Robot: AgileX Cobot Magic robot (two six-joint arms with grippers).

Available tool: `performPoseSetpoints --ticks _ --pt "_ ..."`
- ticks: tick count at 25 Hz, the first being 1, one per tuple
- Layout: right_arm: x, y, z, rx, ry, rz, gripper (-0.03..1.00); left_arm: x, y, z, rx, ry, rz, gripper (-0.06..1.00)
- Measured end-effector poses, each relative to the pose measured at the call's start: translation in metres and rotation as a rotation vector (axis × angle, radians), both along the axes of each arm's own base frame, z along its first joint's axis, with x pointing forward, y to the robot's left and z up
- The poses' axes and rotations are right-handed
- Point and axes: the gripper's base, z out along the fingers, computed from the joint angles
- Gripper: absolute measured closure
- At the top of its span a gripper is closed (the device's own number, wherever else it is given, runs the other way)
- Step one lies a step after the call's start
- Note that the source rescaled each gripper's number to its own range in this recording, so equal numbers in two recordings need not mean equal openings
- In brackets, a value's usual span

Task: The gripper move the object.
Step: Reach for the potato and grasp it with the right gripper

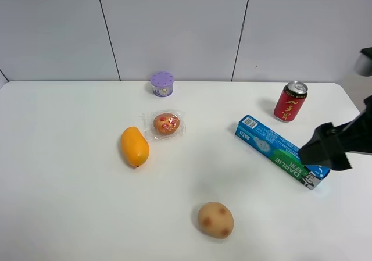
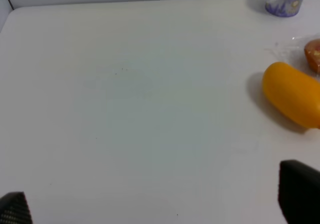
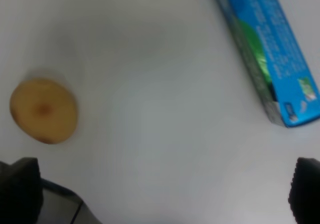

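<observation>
The object, a tan potato-like lump [image 1: 215,219] with reddish-brown spots, lies on the white table [image 1: 70,203] near the front, right of centre. It also shows in the right wrist view [image 3: 44,110]. My right gripper [image 1: 323,149] hovers at the right, over the near end of a blue box [image 1: 273,146], well apart from the object. In the right wrist view the gripper [image 3: 162,194] is open and empty, its fingertips [image 3: 19,190] wide apart. My left gripper [image 2: 156,199] is open and empty over bare table; the left arm is out of the exterior view.
An orange mango [image 1: 134,146] and a plastic-wrapped red-patterned cake [image 1: 166,124] lie left of centre. A purple cup [image 1: 162,83] stands at the back. A red can [image 1: 290,101] stands at the back right. The mango [image 2: 292,93] shows in the left wrist view.
</observation>
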Motion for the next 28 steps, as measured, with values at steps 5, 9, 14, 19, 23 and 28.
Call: performPoseSetpoints --ticks 5,9,14,19,23,28 --pt "0.007 0.039 -0.017 -0.023 0.053 0.126 -0.03 0.000 0.000 0.000 0.000 0.000 0.000 -0.06" --pt "0.005 0.069 -0.032 -0.046 0.115 0.215 -0.03 0.000 0.000 0.000 0.000 0.000 0.000 -0.06" --pt "0.002 0.089 -0.047 -0.085 0.176 0.275 -0.03 0.000 0.000 0.000 0.000 0.000 0.000 -0.06" --pt "-0.003 0.109 -0.059 -0.127 0.180 0.332 -0.03 0.000 0.000 0.000 0.000 0.000 0.000 -0.06" --pt "-0.007 0.129 -0.073 -0.146 0.197 0.365 -0.03 0.000 0.000 0.000 0.000 0.000 0.000 -0.06" --pt "-0.012 0.150 -0.092 -0.170 0.204 0.416 -0.03 0.000 0.000 0.000 -0.001 0.000 0.000 -0.06"
